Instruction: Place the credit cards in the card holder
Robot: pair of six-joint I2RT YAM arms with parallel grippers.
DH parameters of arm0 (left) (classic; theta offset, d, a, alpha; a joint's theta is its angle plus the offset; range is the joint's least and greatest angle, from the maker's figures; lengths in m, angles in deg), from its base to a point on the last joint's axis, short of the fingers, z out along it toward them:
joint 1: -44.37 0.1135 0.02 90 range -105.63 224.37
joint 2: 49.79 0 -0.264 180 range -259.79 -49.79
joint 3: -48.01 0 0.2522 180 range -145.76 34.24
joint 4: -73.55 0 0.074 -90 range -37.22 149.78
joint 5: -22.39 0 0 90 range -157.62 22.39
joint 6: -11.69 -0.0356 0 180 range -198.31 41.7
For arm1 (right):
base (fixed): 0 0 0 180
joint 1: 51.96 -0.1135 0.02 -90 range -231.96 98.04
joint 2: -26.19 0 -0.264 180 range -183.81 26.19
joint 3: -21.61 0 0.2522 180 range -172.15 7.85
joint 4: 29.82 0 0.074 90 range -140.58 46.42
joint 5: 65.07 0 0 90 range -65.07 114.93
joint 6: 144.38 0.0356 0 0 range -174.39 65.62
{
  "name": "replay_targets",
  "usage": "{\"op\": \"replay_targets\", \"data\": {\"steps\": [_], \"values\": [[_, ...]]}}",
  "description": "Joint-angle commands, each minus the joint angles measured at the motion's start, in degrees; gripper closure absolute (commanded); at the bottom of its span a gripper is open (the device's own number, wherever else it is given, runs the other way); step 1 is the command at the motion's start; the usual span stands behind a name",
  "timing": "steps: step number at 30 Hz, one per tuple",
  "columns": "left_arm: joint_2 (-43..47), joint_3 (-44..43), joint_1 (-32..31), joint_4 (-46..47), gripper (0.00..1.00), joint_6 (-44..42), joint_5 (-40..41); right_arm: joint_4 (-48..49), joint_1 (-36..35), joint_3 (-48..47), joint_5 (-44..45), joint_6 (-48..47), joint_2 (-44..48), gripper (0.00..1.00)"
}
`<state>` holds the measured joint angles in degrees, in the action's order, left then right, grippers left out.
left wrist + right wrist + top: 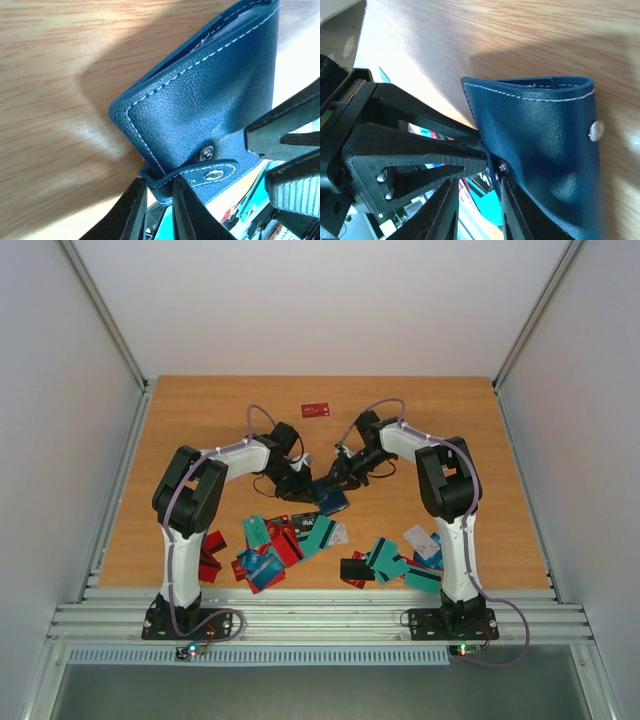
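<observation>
The dark navy card holder (330, 497) is folded and lifted off the table between my two grippers. In the left wrist view the holder (200, 100) shows white stitching and a snap strap. My left gripper (160, 192) is shut on the strap's folded edge; it also shows in the top view (303, 487). My right gripper (480, 200) is open, its right finger against the holder (545, 150) by the snap; it also shows in the top view (342, 478). Several credit cards (285, 540) lie in piles near the front edge.
A second pile of teal, black and white cards (400, 560) lies front right, red ones (210, 555) front left. One red card (316, 409) lies alone at the far middle. Grey walls enclose the wooden table (200, 430).
</observation>
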<state>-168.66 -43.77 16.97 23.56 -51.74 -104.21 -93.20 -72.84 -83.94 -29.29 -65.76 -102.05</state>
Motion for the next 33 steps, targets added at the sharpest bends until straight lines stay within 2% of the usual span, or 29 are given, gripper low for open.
{"op": "replay_targets", "data": {"steps": [1, 16, 29, 33], "values": [[-2.2, -0.8, -0.2, 0.1, 0.83, 0.1, 2.8, -1.8, 0.1, 1.0, 1.0, -3.3, 2.5, 0.76], [-2.1, -0.1, -0.2, 0.7, 0.83, 0.2, 2.0, -2.9, -1.7, 0.7, 2.2, -4.7, -0.4, 0.78], [-2.3, -0.2, -0.2, 1.3, 0.83, -0.1, 0.9, -2.5, -1.8, 0.2, 2.0, -4.0, -1.2, 0.99], [-1.9, -0.8, 0.0, 0.7, 0.83, -0.7, 0.5, -3.0, -1.8, -0.6, 2.5, -4.3, -1.4, 0.99]]}}
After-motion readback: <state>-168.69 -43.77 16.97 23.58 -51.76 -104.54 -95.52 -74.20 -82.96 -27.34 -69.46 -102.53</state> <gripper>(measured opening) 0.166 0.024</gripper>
